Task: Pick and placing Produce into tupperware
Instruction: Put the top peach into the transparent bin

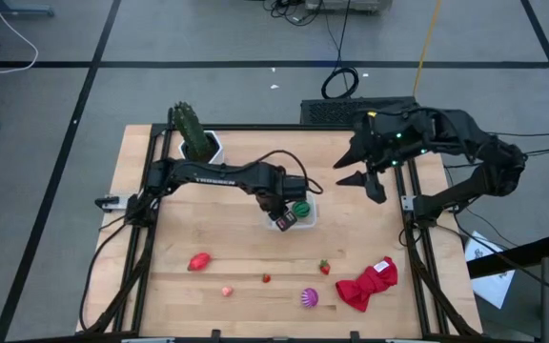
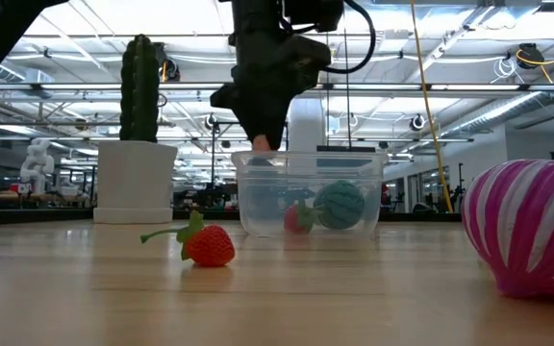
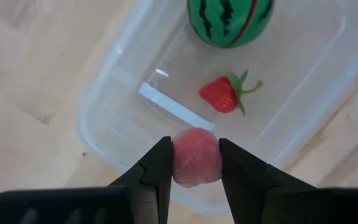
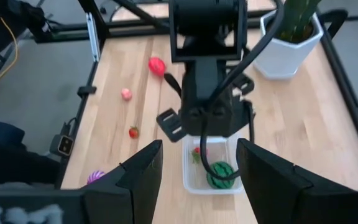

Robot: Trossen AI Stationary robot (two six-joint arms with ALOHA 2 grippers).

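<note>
— What does the left gripper (image 3: 195, 163) hold?
— A pink bit (image 3: 196, 157), pinched between narrow-set jaws, above the tupperware's (image 3: 107, 99) rim.
— What's inside?
— A watermelon ball (image 3: 230, 20) at 12 o'clock, a strawberry (image 3: 221, 94) mid-tub.
— The right gripper (image 1: 369, 181)?
— Half open at 3 o'clock, touching nothing.

The only readable lettering is the white brand name "TROSSEN", printed along the dark upper link of the left arm (image 1: 210, 172) as seen from above. No readable text, labels or numbers show on anything else in the views.
</note>
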